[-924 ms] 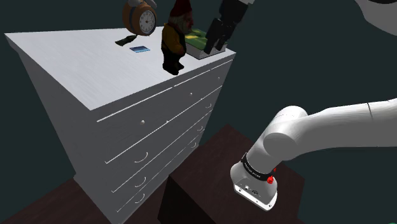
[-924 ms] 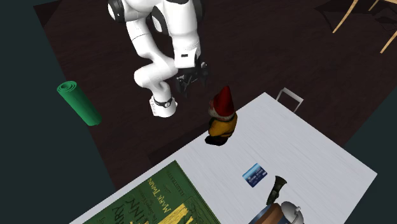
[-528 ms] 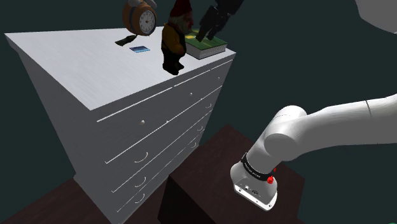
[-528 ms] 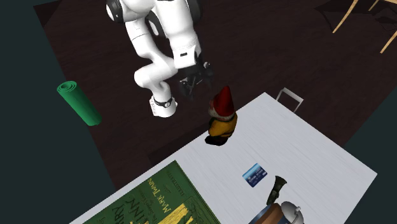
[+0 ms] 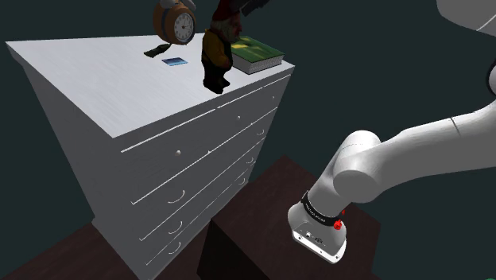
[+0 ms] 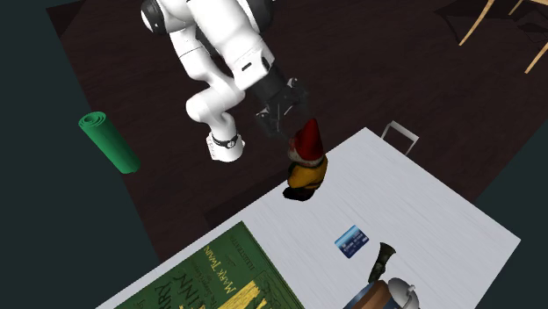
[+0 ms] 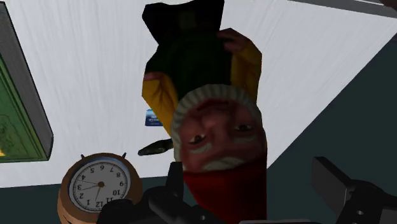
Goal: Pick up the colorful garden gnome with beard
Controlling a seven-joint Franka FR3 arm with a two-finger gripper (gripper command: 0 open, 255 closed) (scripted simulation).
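The gnome (image 5: 216,49) stands upright near the front edge of the white dresser top (image 5: 95,79), in a yellow coat, with a white beard and a red pointed hat. From the second exterior view the gnome (image 6: 307,164) sits at the dresser's edge closest to the arm. My gripper (image 6: 277,123) hovers just above and beside the hat tip, tilted toward it. At the shoulder view's top edge, part of the gripper (image 5: 253,8) shows above the gnome's head. The wrist view looks down on the gnome (image 7: 216,127); the gripper (image 7: 251,177) is open, its fingers apart on either side of the hat.
A green book (image 5: 256,56) lies right beside the gnome. A round clock (image 5: 175,21), a blue card (image 5: 175,61) and a small dark object (image 7: 156,147) lie behind it. A rolled green mat (image 6: 109,143) stands on end on the dark floor.
The gripper has risen from beside the book's edge and swung over toward the gnome's hat. Gnome, book and clock have not moved.
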